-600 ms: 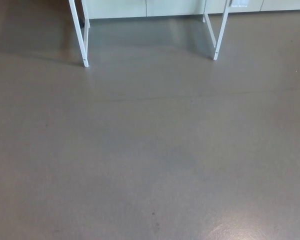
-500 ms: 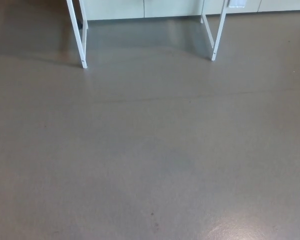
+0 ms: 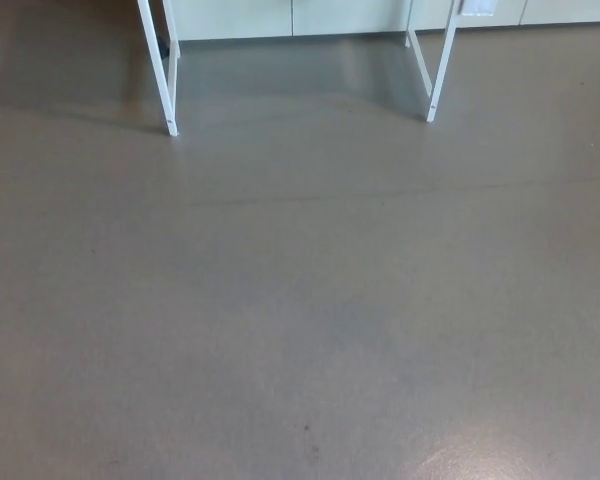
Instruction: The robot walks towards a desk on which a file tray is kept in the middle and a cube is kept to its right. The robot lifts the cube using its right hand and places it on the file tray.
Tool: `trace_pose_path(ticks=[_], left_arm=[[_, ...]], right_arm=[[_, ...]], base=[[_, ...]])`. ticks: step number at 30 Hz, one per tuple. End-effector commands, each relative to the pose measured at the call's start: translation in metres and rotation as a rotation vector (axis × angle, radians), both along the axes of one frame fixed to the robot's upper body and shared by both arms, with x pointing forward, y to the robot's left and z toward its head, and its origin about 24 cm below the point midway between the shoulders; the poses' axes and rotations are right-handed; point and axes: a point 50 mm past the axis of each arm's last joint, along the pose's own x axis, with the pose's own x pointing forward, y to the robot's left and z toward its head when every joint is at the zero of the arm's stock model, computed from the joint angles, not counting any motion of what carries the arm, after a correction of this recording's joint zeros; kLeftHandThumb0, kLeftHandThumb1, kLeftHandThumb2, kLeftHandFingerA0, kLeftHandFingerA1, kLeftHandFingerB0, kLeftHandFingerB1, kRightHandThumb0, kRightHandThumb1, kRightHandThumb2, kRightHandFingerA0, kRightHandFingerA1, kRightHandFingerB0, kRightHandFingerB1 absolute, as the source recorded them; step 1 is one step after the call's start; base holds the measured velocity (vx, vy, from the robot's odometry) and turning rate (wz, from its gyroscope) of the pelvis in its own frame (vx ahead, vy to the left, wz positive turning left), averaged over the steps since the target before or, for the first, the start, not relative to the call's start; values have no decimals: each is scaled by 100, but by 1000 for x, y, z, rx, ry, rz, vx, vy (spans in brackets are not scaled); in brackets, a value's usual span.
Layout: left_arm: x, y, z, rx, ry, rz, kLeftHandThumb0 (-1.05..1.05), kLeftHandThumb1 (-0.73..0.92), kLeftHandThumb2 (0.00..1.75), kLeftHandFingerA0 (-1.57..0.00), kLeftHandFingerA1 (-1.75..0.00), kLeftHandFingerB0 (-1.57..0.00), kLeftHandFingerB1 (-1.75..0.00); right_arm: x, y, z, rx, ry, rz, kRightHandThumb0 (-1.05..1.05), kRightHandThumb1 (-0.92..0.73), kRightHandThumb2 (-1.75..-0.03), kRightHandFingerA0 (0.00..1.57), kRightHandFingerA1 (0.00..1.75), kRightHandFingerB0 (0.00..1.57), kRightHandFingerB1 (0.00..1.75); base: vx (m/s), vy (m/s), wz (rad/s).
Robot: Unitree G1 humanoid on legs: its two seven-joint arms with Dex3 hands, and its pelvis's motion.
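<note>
Ahead, white desk legs [image 3: 160,72] on grey floor [image 3: 300,300].

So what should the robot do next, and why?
Probably step forward toward the desk. Only its white legs show, at the top of the picture, with a wide stretch of grey floor before them. The desktop, tray and cube are out of view, and neither hand shows, so nothing can be reached yet.

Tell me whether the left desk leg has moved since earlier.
No. The desk leg holds its spacing from the dark floor speck; only the camera swayed.
</note>
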Motion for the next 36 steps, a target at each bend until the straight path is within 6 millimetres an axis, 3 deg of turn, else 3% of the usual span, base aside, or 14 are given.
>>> trace_pose_path(ticks=[1,2,7,9,10,15,18,19,20,22,28,33,34,36], left_arm=[[-2,5,4,-9,-26,-11,-81,81,63,-20,-72,-5,-56],[-6,5,4,-22,-31,12,-89,55,102,-21,-69,-4,-54],[-13,3,2,-27,-3,-6,-91,59,106,-10,-64,-9,-51],[-13,3,1,-21,5,-21,-86,58,108,-8,-61,-8,-49],[-14,3,2,-32,-3,-22,-88,80,64,-5,-67,-1,-55],[-1,4,5,-78,-38,-33,-90,60,101,-6,-61,-4,-46],[8,4,6,-90,-46,-37,-89,83,66,-4,-70,0,-55],[9,4,6,-73,-56,-32,-83,59,109,0,-59,-10,-50],[11,4,6,-68,-55,-53,-87,84,65,-4,-63,0,-49],[13,6,8,-46,-48,-81,-93,63,111,-2,-60,-9,-48],[12,7,10,-97,-82,-19,-91,56,107,0,-60,-8,-49],[17,7,10,-65,-62,-70,-96,61,108,-11,-65,-9,-54],[17,8,10,-56,-53,-66,-93,80,62,-17,-72,-3,-56],[17,9,11,-73,-61,-49,-96,59,109,0,-61,-9,-50]], right_arm=[[-9,4,3,2,11,-2,-79,-55,-97,23,54,0,22],[-13,7,2,-39,18,51,-88,-58,-94,27,53,6,21],[-19,4,0,-36,-36,-38,-76,-67,-61,28,41,8,21],[-19,4,0,-45,-14,-29,-38,-31,-94,7,49,0,48],[-20,5,2,-77,23,29,-88,-58,-91,29,52,10,37],[-17,16,-11,-329,74,-6,-79,-66,-106,50,60,29,43],[-14,10,-8,-152,29,99,-84,-65,-98,41,55,11,39],[-11,6,1,-86,17,61,-88,-61,-97,32,53,10,38],[-5,4,5,-71,41,88,-85,-58,-92,30,50,9,37],[-6,2,1,-37,11,35,-38,-32,-96,5,49,0,46],[-13,-3,-10,-2,-35,22,-82,-69,-61,26,38,19,27],[-6,2,-4,-100,55,176,-88,-63,-93,26,47,15,38],[-8,2,-1,-80,8,164,-79,-75,-63,33,39,22,28],[-3,-2,1,-19,30,72,-38,-36,-98,5,50,0,47]], base=[[0,0,0],[0,0,0],[-23,-19,0],[6,-53,45],[12,-41,-8],[19,75,-4],[123,254,-21],[174,523,-29],[146,469,-27],[153,329,-12],[206,76,1],[218,-138,12],[302,-271,24],[368,-345,15]])
